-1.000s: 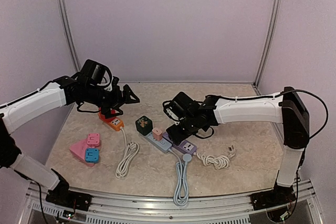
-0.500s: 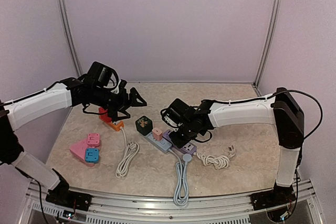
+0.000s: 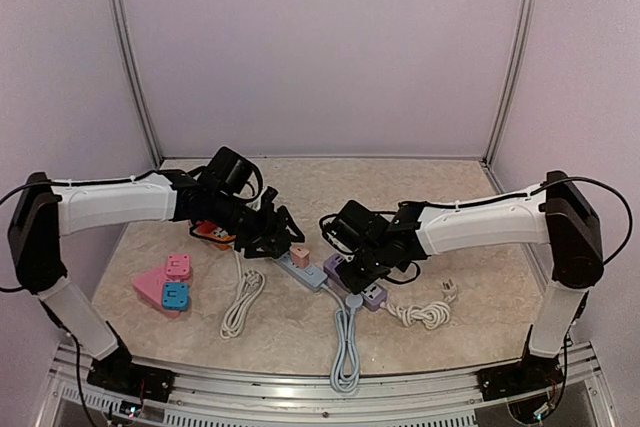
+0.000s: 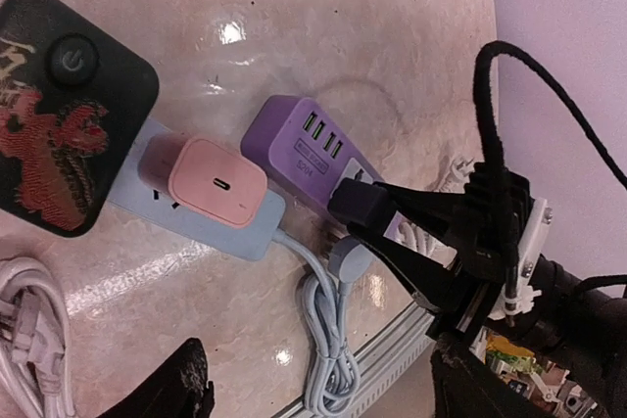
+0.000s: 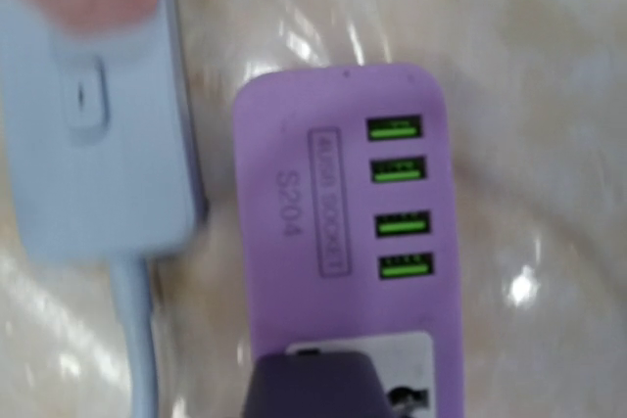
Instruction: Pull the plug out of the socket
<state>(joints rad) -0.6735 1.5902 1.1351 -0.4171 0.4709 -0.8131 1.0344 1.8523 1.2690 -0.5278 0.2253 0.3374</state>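
a: what are the grippers doing?
b: the left gripper [image 4: 318,371] is hanging wide open above the pink plug [image 4: 204,181]. the right gripper [image 3: 352,263] is straddling the purple strip [image 5: 338,212] just past its ports. i can't tell if it's clamping.
a: where is the plug sitting?
b: in the blue strip [image 4: 250,234], beside a black cube [image 4: 64,110], its port facing straight up. the strip's long axis is running far-left to near-right, just beside the purple one.
a: counts?
b: i'm seeing two strips mid-table and an orange one [image 3: 215,235] peeking out behind the left arm. there are four green ports [image 5: 397,170] and three coiled cords: white [image 3: 240,305], grey [image 3: 345,347], white [image 3: 425,312]. two more plugs, pink [image 3: 178,267] and blue [image 3: 175,295], are sitting at the left.
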